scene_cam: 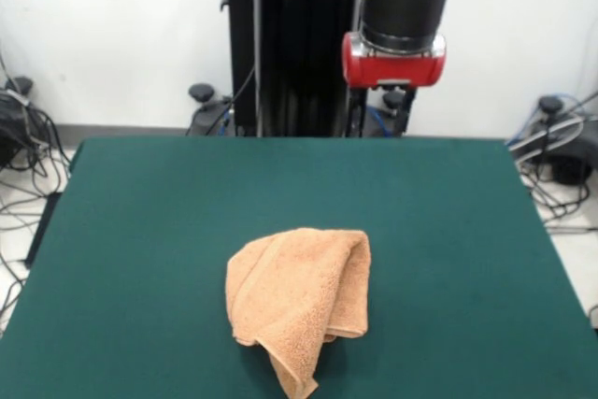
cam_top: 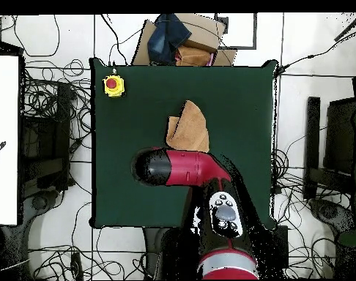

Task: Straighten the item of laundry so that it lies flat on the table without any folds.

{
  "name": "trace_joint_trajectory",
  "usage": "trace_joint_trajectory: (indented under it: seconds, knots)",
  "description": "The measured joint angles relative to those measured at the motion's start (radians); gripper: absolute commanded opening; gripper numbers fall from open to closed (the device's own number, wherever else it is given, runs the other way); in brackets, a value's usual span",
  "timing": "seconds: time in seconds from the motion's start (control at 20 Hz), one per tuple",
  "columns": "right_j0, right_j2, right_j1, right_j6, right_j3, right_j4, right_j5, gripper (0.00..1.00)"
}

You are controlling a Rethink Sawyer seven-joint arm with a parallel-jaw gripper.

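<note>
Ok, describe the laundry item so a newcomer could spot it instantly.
Find the dark green table that fills the front view. Near its middle, toward the camera, lies a peach-orange terry towel, crumpled and folded over itself. It is the only cloth and the only warm-coloured thing on the felt there.
</note>
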Motion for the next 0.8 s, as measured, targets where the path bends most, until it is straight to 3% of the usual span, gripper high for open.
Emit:
trace_joint_trajectory:
  seconds: [0.8]
  knots:
    - [-0.036, 0.007, 0.067, 0.0, -0.13, 0.0, 0.01, 1.0]
